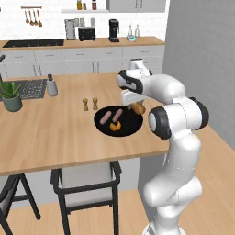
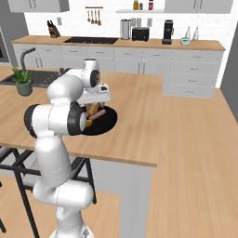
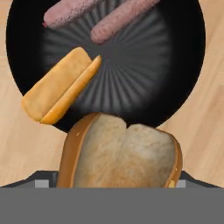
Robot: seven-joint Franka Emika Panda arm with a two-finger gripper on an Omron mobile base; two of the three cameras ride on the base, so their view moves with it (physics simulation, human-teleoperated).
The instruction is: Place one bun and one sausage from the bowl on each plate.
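Tan bun [image 3: 124, 155] gripped in the end effector [image 1: 137, 109], above the black bowl's [image 3: 183, 65] near rim.

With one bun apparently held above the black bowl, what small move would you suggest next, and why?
Probably lift the gripper a little higher before travelling. It seems to hold a bun just above the black bowl's rim, where the other bun and two sausages lie, so sideways motion now could clip the rim.
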